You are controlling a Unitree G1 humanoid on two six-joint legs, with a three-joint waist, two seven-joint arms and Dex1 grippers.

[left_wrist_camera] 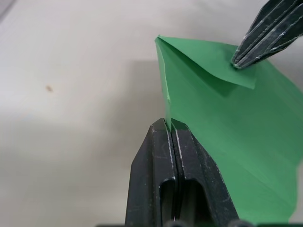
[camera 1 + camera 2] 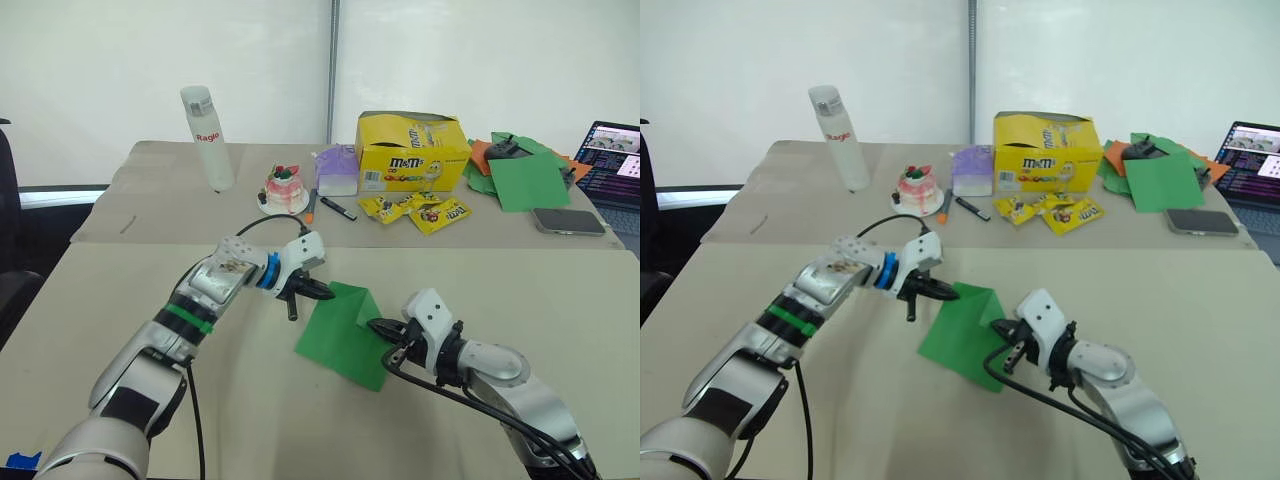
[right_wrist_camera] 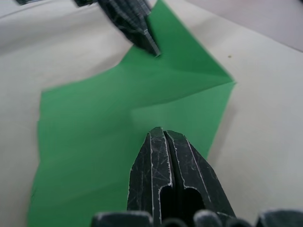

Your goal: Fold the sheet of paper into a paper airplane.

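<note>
The sheet of paper is bright green and lies on the near table with one corner folded over into a flap. My left gripper sits at the sheet's far left edge. In the left wrist view that edge rises into the seam of its shut fingers. My right gripper is shut, and its tip rests on top of the paper at the right side, on the flap. The sheet of paper is bent and partly raised between the two grippers.
On the far table stand a white bottle, a small cake-like toy, a purple container, a yellow candy box and candy packets. A pile of green and orange sheets, a phone and a laptop lie at the right.
</note>
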